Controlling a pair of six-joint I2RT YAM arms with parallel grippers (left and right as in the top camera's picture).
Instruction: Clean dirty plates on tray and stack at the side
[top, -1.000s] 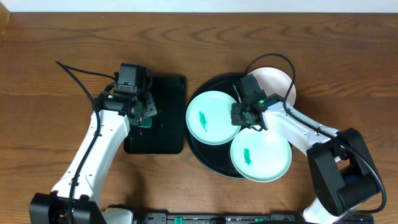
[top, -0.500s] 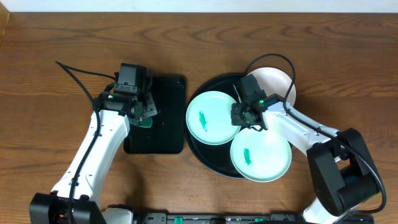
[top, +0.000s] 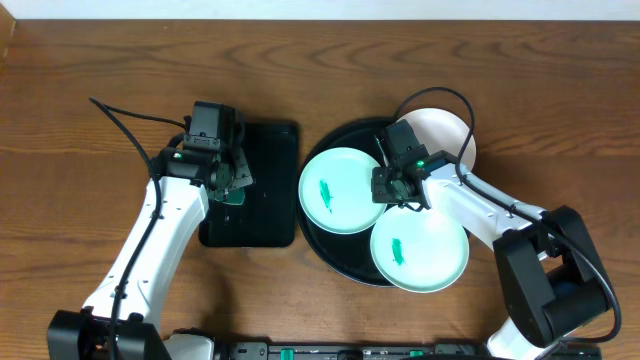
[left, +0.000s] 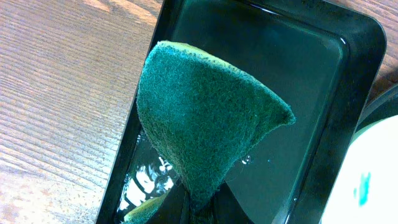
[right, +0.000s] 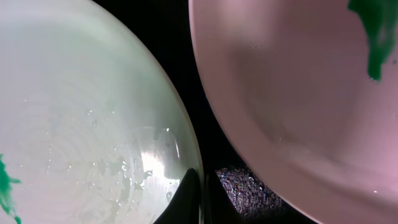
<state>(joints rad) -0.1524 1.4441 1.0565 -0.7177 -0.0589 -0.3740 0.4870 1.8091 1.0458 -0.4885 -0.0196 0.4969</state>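
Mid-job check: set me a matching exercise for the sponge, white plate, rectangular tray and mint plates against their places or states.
1 sponge
2 white plate
3 rectangular tray
4 mint plates

A holds water
B at the round tray's far-right rim
C pinched in the left gripper
D side by side on the round tray

Pairs: 1-C, 2-B, 3-A, 4-D

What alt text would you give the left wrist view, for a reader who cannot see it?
A dark green sponge, pinched to a cone at its lower end, is held over a wet rectangular black tray on a wooden table. At the right edge shows part of a pale plate with a green smear.
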